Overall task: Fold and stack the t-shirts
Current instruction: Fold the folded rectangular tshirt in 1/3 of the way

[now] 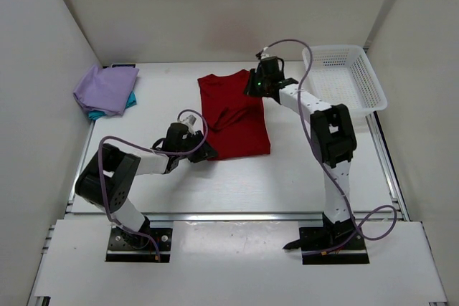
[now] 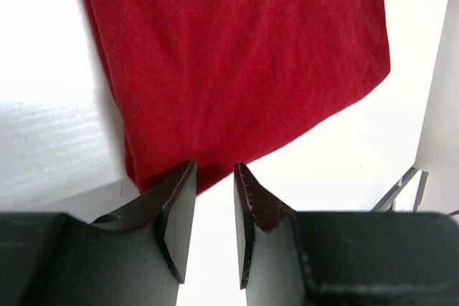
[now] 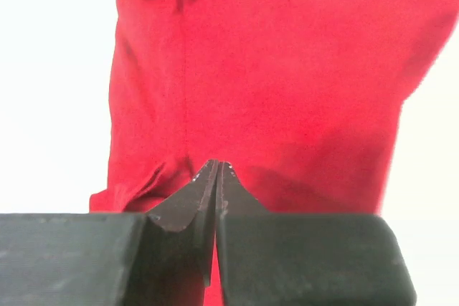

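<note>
The red t-shirt (image 1: 237,123) lay flat in the middle of the desk (image 1: 237,184). It looked to me already narrowed into a long panel. At the far left corner the lavender t-shirt (image 1: 106,88) sat folded on top of the teal t-shirt (image 1: 131,99), well apart from the red one. That made the red shirt the last to fold, with the fold only partly made.

The left gripper (image 2: 214,166) was low at the shirt's near left corner. Its jaws were partly open, the tips right at the hem, and bare desk showed in the gap, so it held nothing that I could see. The right gripper (image 3: 217,164) was at the far right edge with its jaws pressed fully together. I couldn't tell whether a pinch of cloth was caught between them.

Next, I'd judge, the left gripper needs to slide onto that corner and close on it. Then both ends must be lifted evenly so the shirt doubles over without skewing, before it goes onto the pile.
</note>
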### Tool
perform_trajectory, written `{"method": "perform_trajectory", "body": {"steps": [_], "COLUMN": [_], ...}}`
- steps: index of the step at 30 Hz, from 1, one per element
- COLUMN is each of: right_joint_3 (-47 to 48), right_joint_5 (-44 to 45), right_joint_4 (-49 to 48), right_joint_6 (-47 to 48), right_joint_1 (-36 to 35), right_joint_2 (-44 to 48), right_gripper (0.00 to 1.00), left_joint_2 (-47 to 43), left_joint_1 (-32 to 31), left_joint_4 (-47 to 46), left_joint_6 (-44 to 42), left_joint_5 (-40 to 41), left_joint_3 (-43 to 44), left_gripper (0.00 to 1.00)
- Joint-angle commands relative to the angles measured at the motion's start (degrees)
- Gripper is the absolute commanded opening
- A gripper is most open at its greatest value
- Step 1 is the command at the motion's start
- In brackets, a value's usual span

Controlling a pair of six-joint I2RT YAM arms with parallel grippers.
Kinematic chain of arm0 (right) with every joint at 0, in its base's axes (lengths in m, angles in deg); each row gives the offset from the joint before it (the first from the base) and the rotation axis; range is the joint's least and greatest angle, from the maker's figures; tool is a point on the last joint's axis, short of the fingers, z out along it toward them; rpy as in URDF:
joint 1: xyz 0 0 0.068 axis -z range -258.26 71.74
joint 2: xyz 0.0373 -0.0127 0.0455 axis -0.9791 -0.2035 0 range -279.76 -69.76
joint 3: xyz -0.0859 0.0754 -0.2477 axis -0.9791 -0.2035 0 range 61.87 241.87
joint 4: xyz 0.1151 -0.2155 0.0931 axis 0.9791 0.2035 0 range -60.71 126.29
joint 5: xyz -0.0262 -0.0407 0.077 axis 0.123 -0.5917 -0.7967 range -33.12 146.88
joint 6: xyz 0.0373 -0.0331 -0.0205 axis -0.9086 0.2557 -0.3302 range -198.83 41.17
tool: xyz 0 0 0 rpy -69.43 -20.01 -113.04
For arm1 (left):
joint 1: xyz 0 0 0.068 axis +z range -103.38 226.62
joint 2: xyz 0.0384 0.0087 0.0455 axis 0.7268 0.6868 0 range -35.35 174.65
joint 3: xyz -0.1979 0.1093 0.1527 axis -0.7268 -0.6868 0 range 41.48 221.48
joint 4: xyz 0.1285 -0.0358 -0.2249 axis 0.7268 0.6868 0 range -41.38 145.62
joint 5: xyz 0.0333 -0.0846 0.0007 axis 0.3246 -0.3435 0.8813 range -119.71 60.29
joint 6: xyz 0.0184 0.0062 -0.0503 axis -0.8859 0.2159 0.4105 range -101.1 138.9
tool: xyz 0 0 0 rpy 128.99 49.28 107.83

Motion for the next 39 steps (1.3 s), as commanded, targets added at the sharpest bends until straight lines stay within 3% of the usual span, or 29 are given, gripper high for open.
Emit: {"method": "perform_trajectory", "body": {"steps": [1, 4, 11, 18, 23, 35, 39], "right_joint_3": [-5.2, -19.4, -37.4, -45.0, -50.0, -58.2, -57.9], "right_joint_5": [-0.2, -2.5, -5.2, -6.0, -5.8, -6.0, -6.9], "right_joint_4": [0.0, -6.3, -14.6, -17.7, -19.1, -21.5, -20.5], "right_joint_6": [0.6, -0.3, -2.6, -3.6, -3.8, -4.5, -4.4], "right_joint_1": [1.3, 0.5, -1.9, -3.4, -3.7, -4.1, -4.4], "right_joint_2": [7.8, 14.7, 23.3, 24.2, 24.4, 28.1, 29.9], "right_gripper": [0.0, 0.0, 0.0, 0.0, 0.0, 0.0, 0.0], "left_joint_2": [-4.2, -5.5, 0.8, 12.5, 17.4, 18.3, 10.4], "left_joint_1": [0.1, 0.3, 1.6, 4.7, 5.8, 11.8, 13.2], "left_joint_4": [2.3, 3.0, 4.3, 7.5, 8.7, -0.2, -4.3], "left_joint_6": [-1.2, -1.4, -0.6, -0.1, 0.0, 7.4, 7.8], "left_joint_5": [1.1, 1.2, 0.2, 1.9, 2.4, 5.5, 4.6], "left_joint_3": [-0.7, -0.4, 7.9, 20.1, 26.1, 32.8, 25.7], "left_gripper": [0.39, 0.4, 0.38, 0.28, 0.26, 0.39, 0.44]}}
